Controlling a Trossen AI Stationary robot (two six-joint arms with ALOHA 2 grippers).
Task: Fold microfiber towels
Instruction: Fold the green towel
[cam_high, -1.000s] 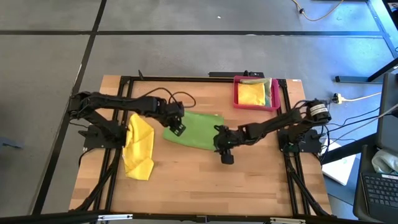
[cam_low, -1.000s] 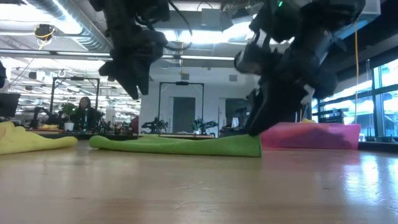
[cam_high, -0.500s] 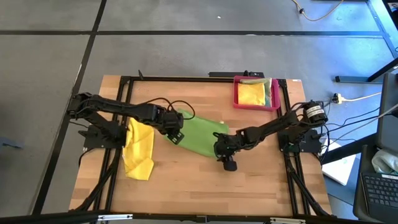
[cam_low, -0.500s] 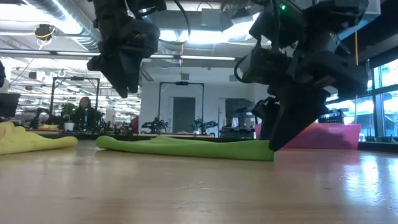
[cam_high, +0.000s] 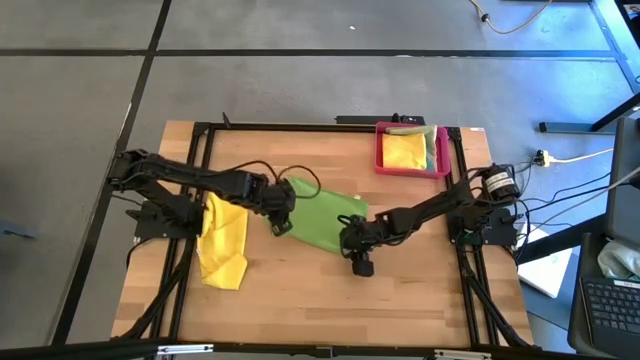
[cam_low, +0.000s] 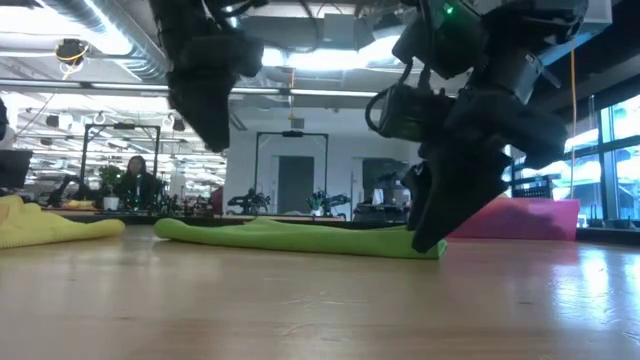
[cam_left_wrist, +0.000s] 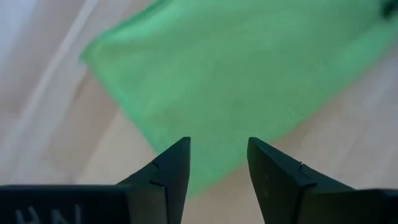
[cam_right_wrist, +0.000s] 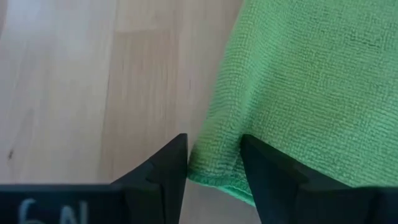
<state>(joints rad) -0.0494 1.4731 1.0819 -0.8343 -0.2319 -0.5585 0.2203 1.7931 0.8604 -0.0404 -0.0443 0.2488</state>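
A bright green microfiber towel (cam_high: 322, 212) lies flat on the wooden table's middle. My left gripper (cam_high: 279, 226) hangs open well above the towel's left corner (cam_left_wrist: 205, 180), as the low view shows (cam_low: 212, 135). My right gripper (cam_high: 352, 250) is down at table height (cam_low: 425, 238) by the towel's near right corner, open, with the towel's edge (cam_right_wrist: 211, 163) between its fingers. A yellow towel (cam_high: 222, 238) lies crumpled at the table's left. More towels, yellow and pale olive, rest in the pink tray (cam_high: 382, 150). My right gripper slants down from the table's right side, one finger (cam_right_wrist: 163, 168) on the bare wood side and the other (cam_right_wrist: 267, 171) over the cloth. I cannot tell whether the fingers touch the towel's edge, which lies flat on the table.
The pink tray stands at the far right corner. Black frame rails (cam_high: 190, 260) run along the table's left and right sides. Bare wood (cam_high: 320, 300) stretches along the near edge. Beyond the table, the low view shows a room with a person (cam_low: 135, 180) far off.
My left gripper has swung toward the table's near edge above the towel's left part and rolled about its own line. My right gripper has sunk and drawn toward the near edge. The green towel has turned a little, its right end going nearer.
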